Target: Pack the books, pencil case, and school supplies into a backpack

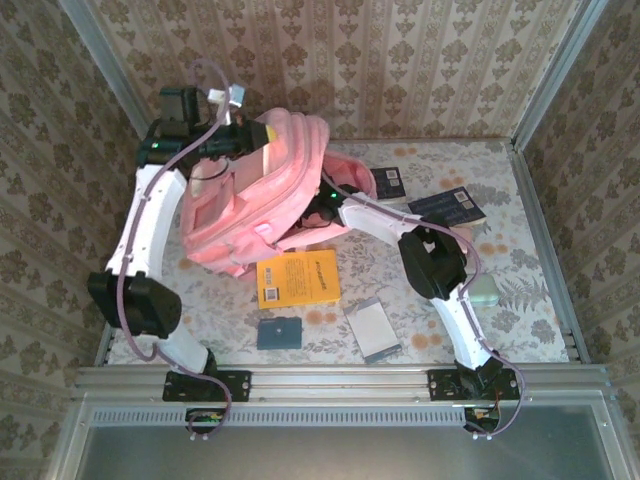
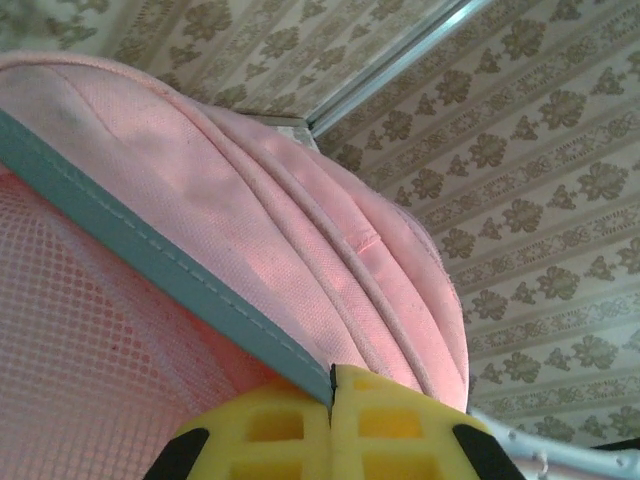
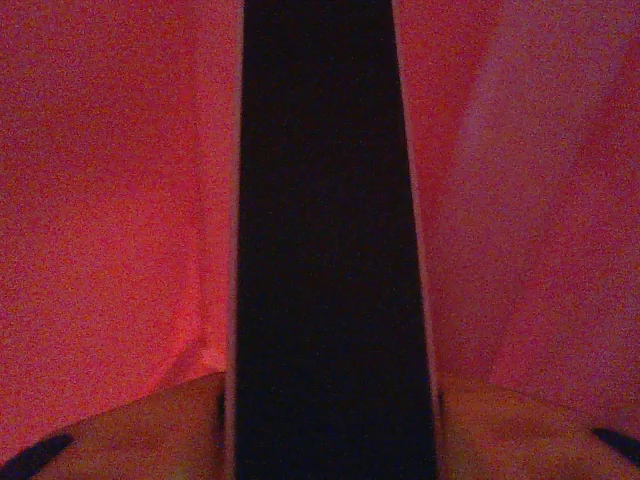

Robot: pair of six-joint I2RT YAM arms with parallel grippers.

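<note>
R claw (image 3: 330, 405): inside backpack (image 1: 285, 170), pink cloth close on both sides. A dark flat thing (image 3: 335, 200) stood edge-on betw. its fingers. It was being let go.
Dark thing, ID: unclear, book or case; no print visible.
Risk 1: if R claw backed out w/ pads dragging on it, the thing would prob. ride out of the bag again.
Risk 2: cloth sat tight round R claw, so fingers could snag the lining on exit and tug the bag over.
L claw (image 2: 332, 385): fingers together, clamped on bag's blue-grey rim (image 2: 150, 265), holding the mouth up; mesh panel beside it.
Risk 3: thin rim, small bite. A tug from the R arm could slip it free, and the mouth would sag shut.
Just outside bag, behind R claw: navy book (image 1: 388, 182) and 2nd navy book (image 1: 447, 205) lay on the table, the 2nd beside the R elbow.
Risk 4: a wide swing back could shove that one off toward the wall.
Farthest back, toward arm bases: yellow book (image 1: 298, 277) just beside the bag's near edge; teal card (image 1: 279, 332) and silver-framed card (image 1: 371, 328) apart from each other.
Progress: most items not yet packed.
</note>
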